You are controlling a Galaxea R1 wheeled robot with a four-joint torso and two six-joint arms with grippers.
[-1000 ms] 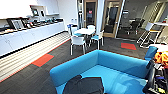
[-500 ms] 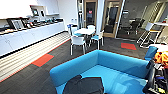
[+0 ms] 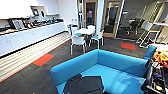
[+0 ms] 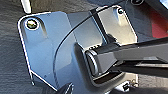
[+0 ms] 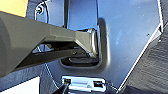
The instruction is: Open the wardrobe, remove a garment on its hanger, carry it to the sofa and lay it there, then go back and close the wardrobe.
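Note:
The bright blue sofa fills the lower middle of the head view, its seat facing me. The black garment lies flat on the left part of the seat, close to the near edge. I cannot make out the hanger on it. An open dark container, full of loose items, stands at the lower right edge of the head view beside the sofa's end. The wrist views show my own dark plates and jointed bars over grey carpet.
A round white table with white chairs stands beyond the sofa. A long white counter runs along the left wall. Orange floor patches mark the dark carpet. An orange item lies at the right edge.

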